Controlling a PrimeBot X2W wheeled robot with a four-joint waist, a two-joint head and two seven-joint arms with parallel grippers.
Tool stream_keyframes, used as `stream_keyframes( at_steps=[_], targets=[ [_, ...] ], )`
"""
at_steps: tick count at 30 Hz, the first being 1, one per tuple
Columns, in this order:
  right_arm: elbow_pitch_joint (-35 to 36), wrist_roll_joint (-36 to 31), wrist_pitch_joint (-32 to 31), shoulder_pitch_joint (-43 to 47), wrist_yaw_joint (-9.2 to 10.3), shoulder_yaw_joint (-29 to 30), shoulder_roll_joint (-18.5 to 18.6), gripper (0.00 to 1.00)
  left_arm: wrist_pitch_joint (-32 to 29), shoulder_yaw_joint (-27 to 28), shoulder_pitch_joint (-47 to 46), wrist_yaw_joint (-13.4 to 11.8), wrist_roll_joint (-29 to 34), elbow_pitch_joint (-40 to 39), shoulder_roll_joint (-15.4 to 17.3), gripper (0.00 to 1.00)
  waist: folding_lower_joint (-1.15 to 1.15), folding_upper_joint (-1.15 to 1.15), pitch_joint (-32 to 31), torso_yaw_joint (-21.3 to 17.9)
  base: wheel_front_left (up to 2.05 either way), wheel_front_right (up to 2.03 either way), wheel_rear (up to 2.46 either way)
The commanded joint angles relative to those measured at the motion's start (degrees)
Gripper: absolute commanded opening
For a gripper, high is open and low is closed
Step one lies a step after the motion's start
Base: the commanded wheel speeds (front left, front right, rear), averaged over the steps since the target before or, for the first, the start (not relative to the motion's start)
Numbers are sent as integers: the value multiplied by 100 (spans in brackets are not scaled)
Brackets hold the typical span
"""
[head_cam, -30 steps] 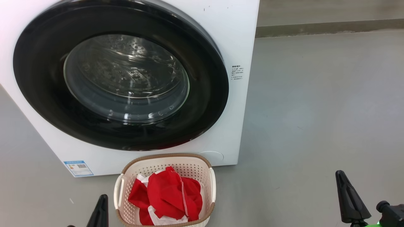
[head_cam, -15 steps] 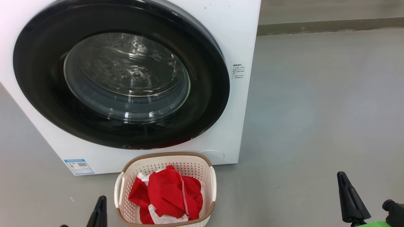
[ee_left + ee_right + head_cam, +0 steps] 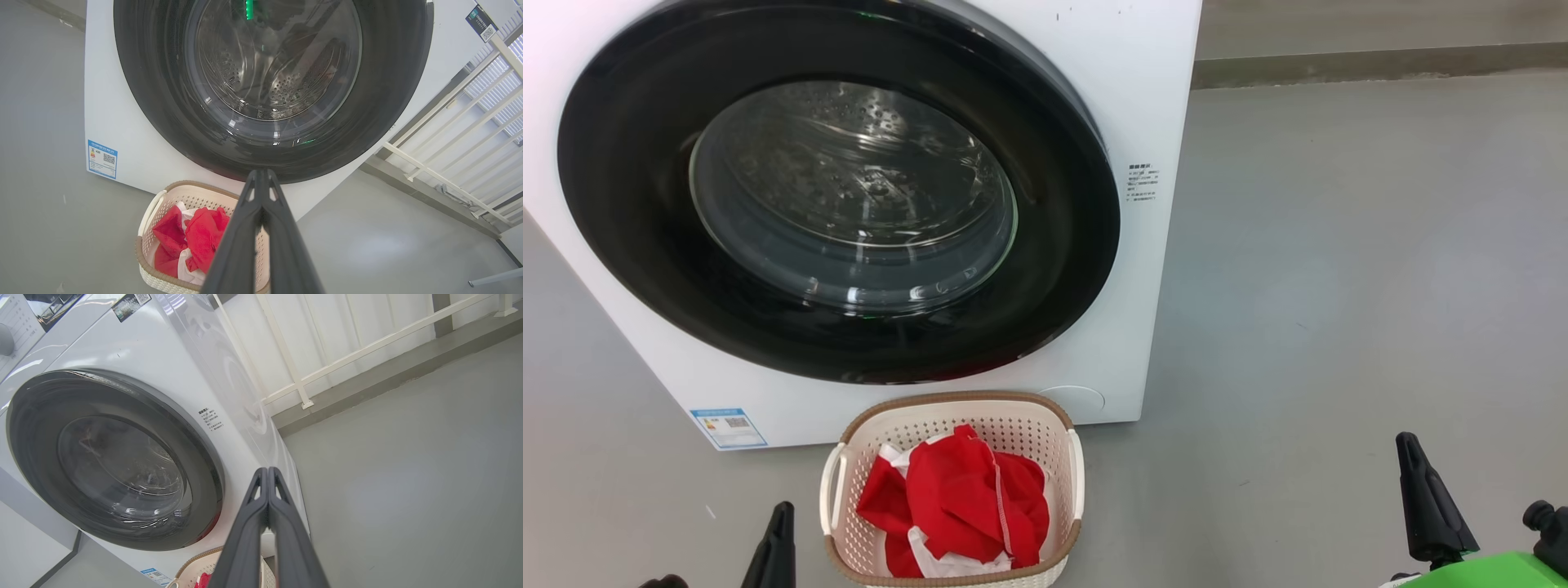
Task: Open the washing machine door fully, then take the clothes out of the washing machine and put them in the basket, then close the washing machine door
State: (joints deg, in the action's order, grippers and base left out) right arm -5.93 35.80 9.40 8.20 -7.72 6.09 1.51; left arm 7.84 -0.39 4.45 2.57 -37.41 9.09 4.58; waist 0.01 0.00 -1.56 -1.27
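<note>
The door [image 3: 629, 204] is rimmed in glossy black plastic around smooth clear glass, through which the shiny perforated metal drum [image 3: 282, 90] is seen, and the washer [image 3: 1152, 98] is cased in smooth white panels with a slight sheen. The basket [image 3: 1021, 431] is moulded in cream perforated plastic with a brown woven-look rim, and the clothes [image 3: 956, 490] are made of soft matt red cloth with white trim. The floor [image 3: 1339, 286] is finished in smooth matt grey, and the left gripper [image 3: 261, 175] and right gripper [image 3: 267, 471] are formed of matt dark plastic.
</note>
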Motion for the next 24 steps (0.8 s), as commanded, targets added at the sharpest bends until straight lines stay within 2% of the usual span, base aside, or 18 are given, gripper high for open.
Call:
stream_keyframes(
  at_steps=[1,24],
  targets=[
    [115,174,-50,-285,7,-63,106,0,-23,114,-244,51,-153,-102,35,0,-1,0,3,2,0,0,0],
    [-141,1755,-434,-603,12,-92,157,0,-420,278,-474,175,-1644,66,-22,0,-1,0,51,37,0,0,0]
  ],
)
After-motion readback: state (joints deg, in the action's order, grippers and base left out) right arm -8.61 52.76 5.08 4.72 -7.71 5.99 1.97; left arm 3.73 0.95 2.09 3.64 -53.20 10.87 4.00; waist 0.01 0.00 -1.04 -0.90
